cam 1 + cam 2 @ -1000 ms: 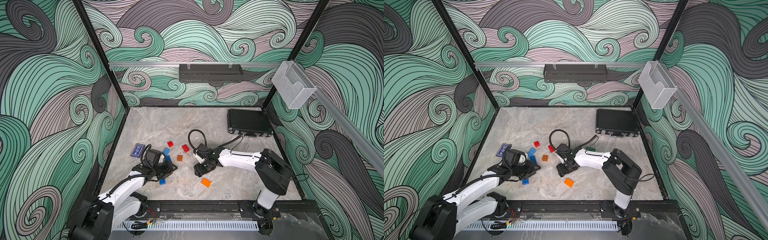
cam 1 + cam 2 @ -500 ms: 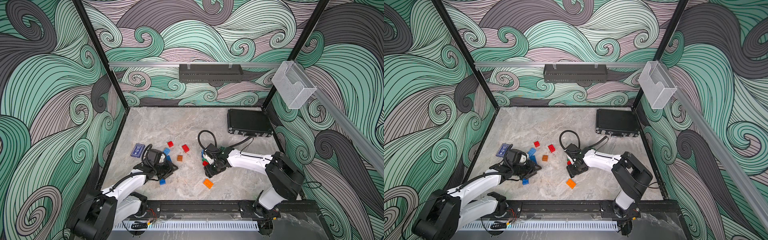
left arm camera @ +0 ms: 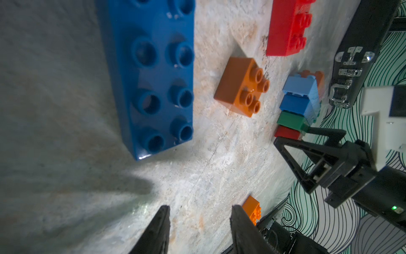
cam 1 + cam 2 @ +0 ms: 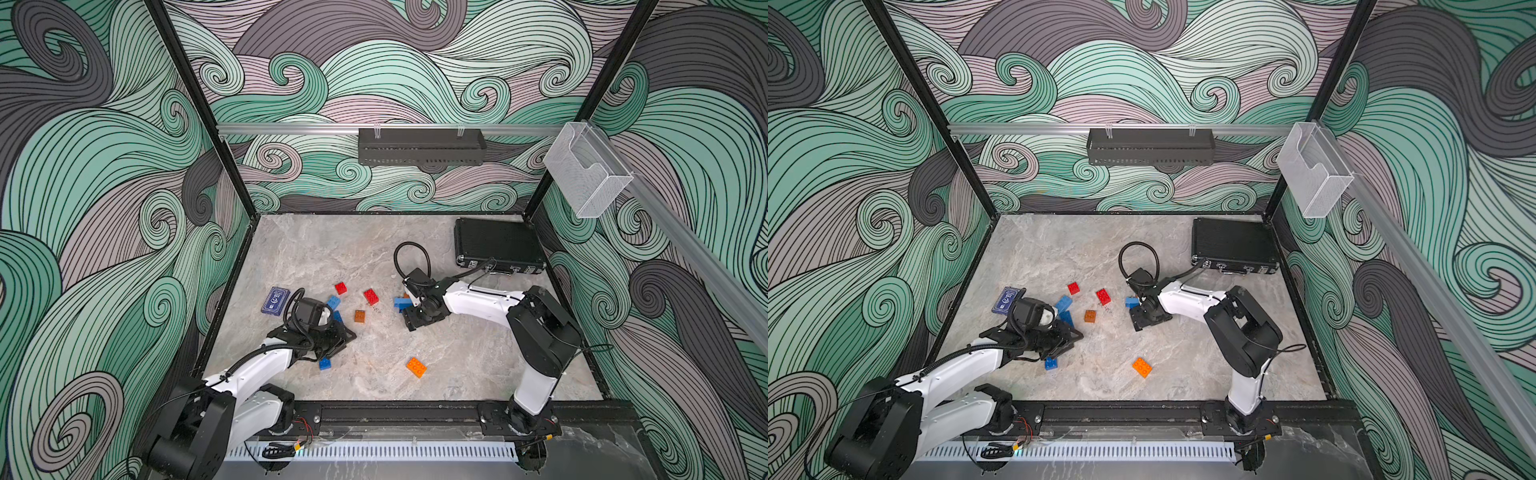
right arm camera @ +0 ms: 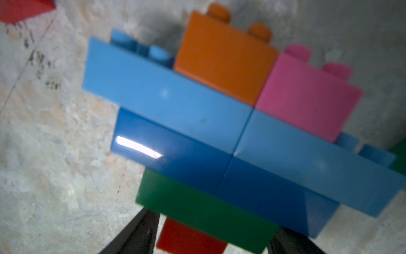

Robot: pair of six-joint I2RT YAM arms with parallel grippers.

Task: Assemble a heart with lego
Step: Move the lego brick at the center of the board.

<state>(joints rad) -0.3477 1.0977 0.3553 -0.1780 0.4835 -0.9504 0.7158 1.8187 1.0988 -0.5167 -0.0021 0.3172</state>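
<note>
While the half-built heart (image 5: 219, 132) lies flat on the surface (image 4: 457, 353) with its foot between the jaws of your right gripper (image 5: 211, 238), whose squeeze you cannot tell, a sideways drag from that low, stretched-out arm could snap bricks off, and your left gripper (image 3: 200, 209) hangs open and empty nearby.

Bare marble table (image 4: 324, 249) behind the lego bricks (image 4: 371, 296) lies open; black case (image 4: 496, 243) blocks the far right corner.

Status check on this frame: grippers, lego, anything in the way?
Left gripper open, empty. Right gripper straddling base of stack, grip unclear. Loose bricks scattered beside it, some between the grippers.
</note>
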